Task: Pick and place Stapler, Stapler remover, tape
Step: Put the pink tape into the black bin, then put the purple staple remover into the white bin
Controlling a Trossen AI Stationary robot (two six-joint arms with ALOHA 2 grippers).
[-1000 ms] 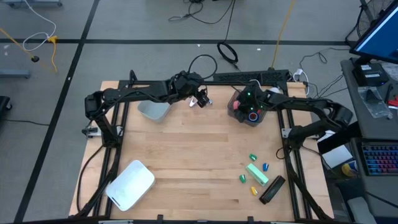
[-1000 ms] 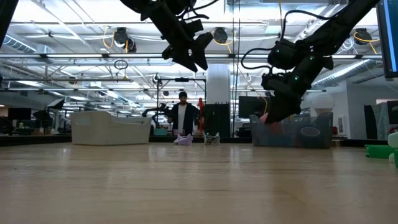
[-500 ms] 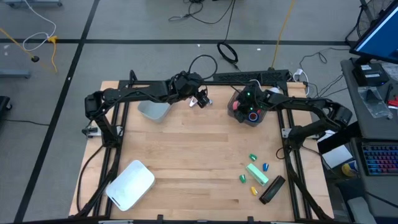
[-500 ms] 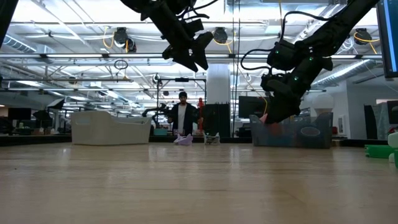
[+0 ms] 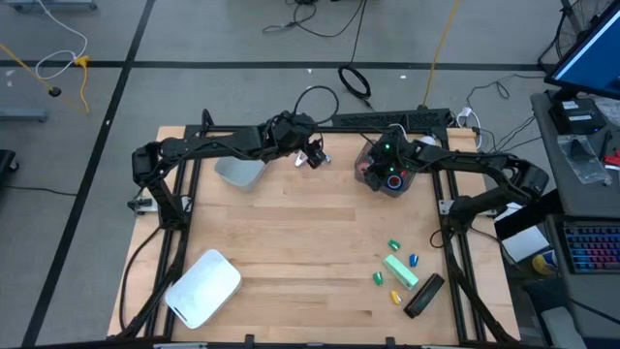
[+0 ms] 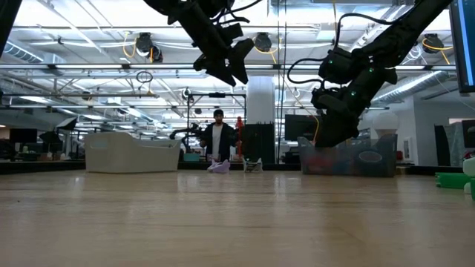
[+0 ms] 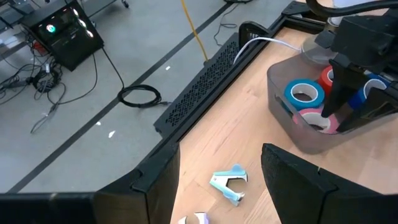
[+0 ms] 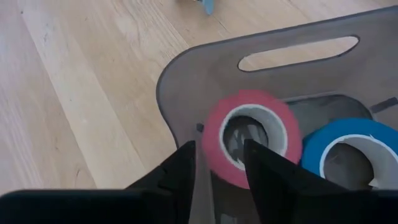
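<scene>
The right gripper (image 5: 391, 174) points down into the translucent grey plastic bin (image 5: 368, 155) at the worktop's (image 5: 291, 242) one o'clock, fingers parted beside a red tape roll (image 8: 249, 140) lying in it; the left gripper (image 5: 312, 155) hovers spread at twelve.

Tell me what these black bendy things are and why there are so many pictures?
They are two robot arms at a wooden table. One camera looks from above, one from table height, and one sits on each wrist. The right gripper hangs in a dark see-through plastic bin, its fingers either side of the red tape roll's edge; a blue tape roll lies beside it. The left gripper waits, open and empty, above a small pale-blue staple remover.
</scene>
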